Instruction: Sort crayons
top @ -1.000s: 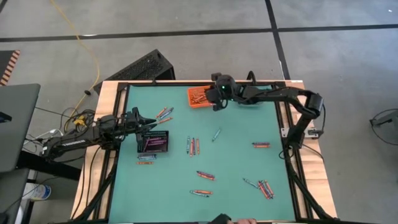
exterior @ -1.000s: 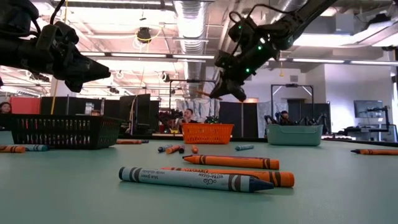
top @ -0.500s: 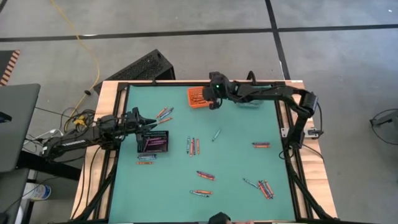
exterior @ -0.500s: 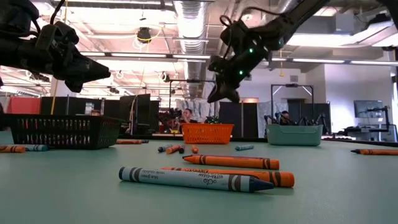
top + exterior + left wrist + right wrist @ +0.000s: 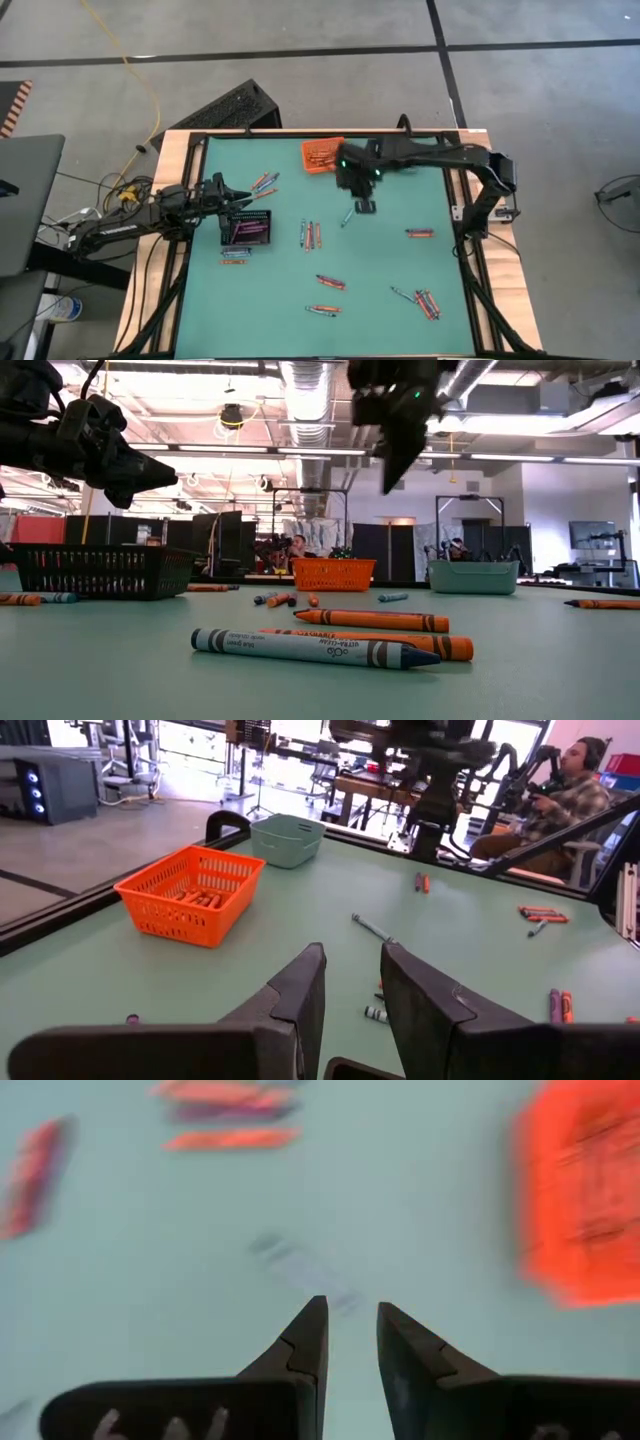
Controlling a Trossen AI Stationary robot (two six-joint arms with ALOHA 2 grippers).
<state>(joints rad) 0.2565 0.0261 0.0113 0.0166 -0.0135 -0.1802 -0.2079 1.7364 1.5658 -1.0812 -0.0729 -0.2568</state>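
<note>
Lying loose all over the green table [image 5: 390, 260] are the crayons [image 5: 311, 234], w/ clusters mid-table, one group at the far left near the left arm, a pair by the right edge and more toward the near right corner; a few orange ones sit inside the orange bin [image 5: 322, 154] at the far edge, and some purple ones inside the black bin [image 5: 246, 227] on the left. One teal crayon [image 5: 347, 216] lies alone near the centre, just below the right gripper [image 5: 364, 207] in the high view. From table height, an orange crayon [image 5: 372, 620] and a blue crayon [image 5: 312, 648] lie nearest the camera, w/ the teal bin [image 5: 474, 576] far off to the right. Right gripper hangs above the table centre, pointing down, fingers a narrow gap apart & nothing between them; its wrist view is blurred but shows a pale crayon on the mat just ahead of the fingertips [image 5: 312, 1320]. Left gripper [image 5: 240, 196] sits at the left side just over the far edge of the black bin, fingers [image 5: 305, 985] also a small gap apart, holding nothing. Beyond the table a person [image 5: 555, 790] in a plaid shirt sits in the room.
</note>
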